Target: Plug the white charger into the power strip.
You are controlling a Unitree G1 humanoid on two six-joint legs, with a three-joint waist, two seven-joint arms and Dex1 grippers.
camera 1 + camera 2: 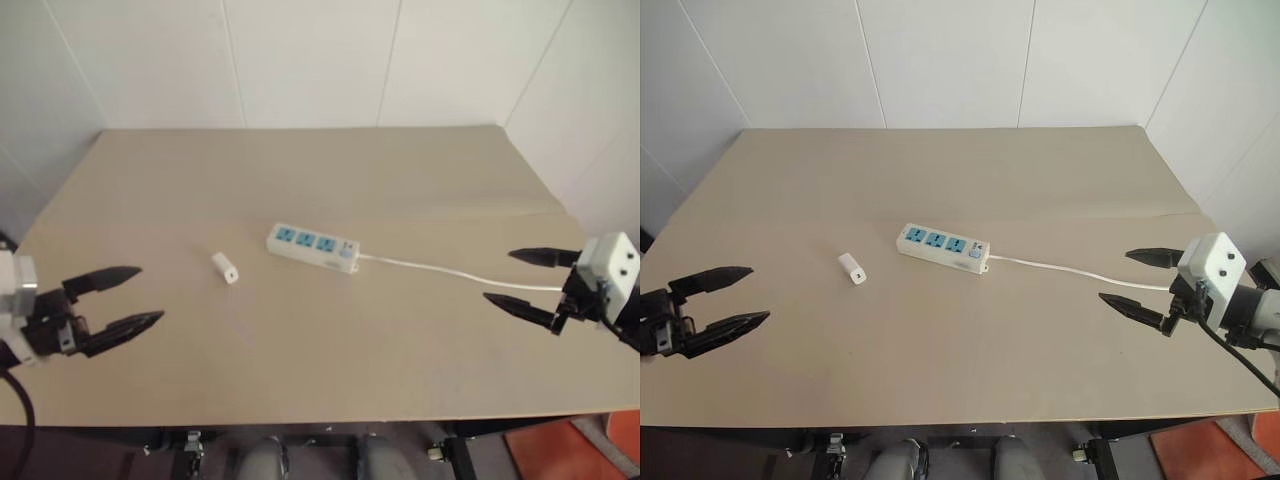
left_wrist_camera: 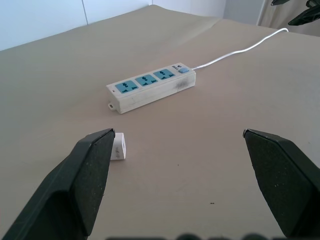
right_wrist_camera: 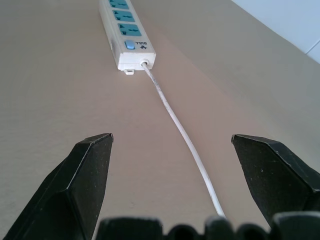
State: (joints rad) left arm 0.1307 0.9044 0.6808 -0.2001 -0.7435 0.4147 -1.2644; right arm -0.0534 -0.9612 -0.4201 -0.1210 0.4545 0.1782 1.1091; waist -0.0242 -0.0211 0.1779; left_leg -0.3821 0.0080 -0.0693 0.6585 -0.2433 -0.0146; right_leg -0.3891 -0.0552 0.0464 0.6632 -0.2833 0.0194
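So, both my pincers are spread wide with nothing in them; the white charger (image 1: 226,268) lies flat on the table (image 1: 300,170) just left of the power strip (image 1: 313,247), long axis slanting away from me; my left gripper (image 1: 128,297) is nearer, the right gripper (image 1: 527,279) hangs over the cord (image 1: 440,269).

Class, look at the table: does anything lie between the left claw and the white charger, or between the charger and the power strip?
Nothing visible does. Only bare table separates the open left claw from the white charger, and the charger from the power strip.
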